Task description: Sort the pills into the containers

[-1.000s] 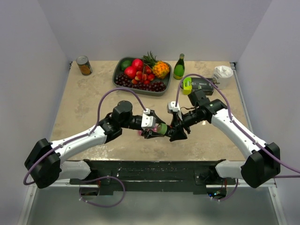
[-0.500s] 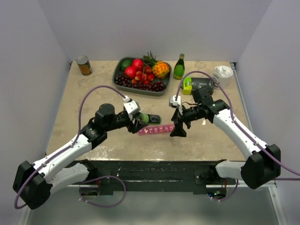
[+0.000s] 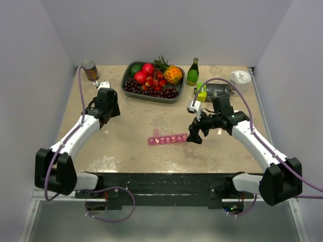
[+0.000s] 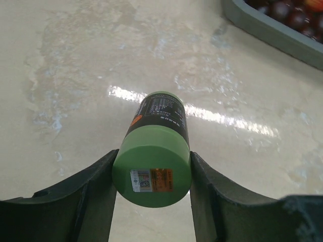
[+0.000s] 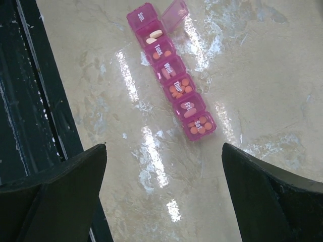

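Note:
The pink pill organizer lies flat in the table's middle. In the right wrist view the organizer shows its day-labelled compartments holding orange and pale pills, and the lid at its far end stands open. My right gripper hovers just right of the strip, open with nothing between its fingers. My left gripper is far off at the left side of the table. It is shut on a dark bottle with a green cap, cap end toward the camera.
A grey tray of fruit sits at the back centre; its rim shows in the left wrist view. A tin can stands back left. A green glass bottle, a dark device with a yellow-green part and a white cup are back right.
My left arm has swung from the centre to the far left, carrying the green-capped bottle. My right gripper has opened and drawn back slightly to the right of the organizer.

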Controlling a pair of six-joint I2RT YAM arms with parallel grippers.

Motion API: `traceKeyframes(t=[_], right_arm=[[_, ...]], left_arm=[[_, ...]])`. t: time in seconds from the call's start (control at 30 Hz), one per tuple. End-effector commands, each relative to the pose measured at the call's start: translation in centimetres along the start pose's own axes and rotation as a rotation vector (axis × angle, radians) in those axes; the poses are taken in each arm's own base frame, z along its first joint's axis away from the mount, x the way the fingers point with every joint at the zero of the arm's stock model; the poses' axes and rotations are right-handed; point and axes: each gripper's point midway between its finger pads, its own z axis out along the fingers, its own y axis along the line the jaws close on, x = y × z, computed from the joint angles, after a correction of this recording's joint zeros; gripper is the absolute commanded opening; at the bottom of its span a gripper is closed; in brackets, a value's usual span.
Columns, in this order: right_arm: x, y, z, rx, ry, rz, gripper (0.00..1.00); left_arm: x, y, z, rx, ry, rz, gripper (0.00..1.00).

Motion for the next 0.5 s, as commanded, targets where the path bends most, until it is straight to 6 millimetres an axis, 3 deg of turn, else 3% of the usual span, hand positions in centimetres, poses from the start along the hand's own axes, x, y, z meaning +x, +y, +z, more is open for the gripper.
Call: traceKeyframes(t=[0.0, 0.1, 0.3, 0.4, 0.43, 0.47], right_arm=[[-1.1, -0.5, -0.3, 0.029, -0.043, -0.026, 0.99], [-1.1, -0.3, -0.4, 0.029, -0.052, -0.034, 0.99], [-1.0, 0.0, -0.3, 0.022, -0.060, -0.042, 0.99], [-0.8, 0.1, -0.3, 0.019, -0.061, -0.047, 0.99], [-0.7, 0.1, -0.3, 0.020, -0.060, -0.047, 0.99], [-0.7, 0.1, -0.3, 0.020, -0.059, -0.049, 0.99]], left_arm=[[-2.2, 2.2, 2.2, -0.150, 0.017, -0.073, 0.00], [-1.8, 3.2, 4.0, -0.162, 0.056, -0.075, 0.00], [-1.0, 2.7, 6.0, -0.136, 0.128, -0.068, 0.05], [-1.5, 3.0, 5.9, -0.144, 0.122, -0.080, 0.28], [-1.6, 3.1, 5.8, -0.146, 0.119, -0.082, 0.42], [-1.8, 3.2, 5.6, -0.148, 0.113, -0.087, 0.47]])
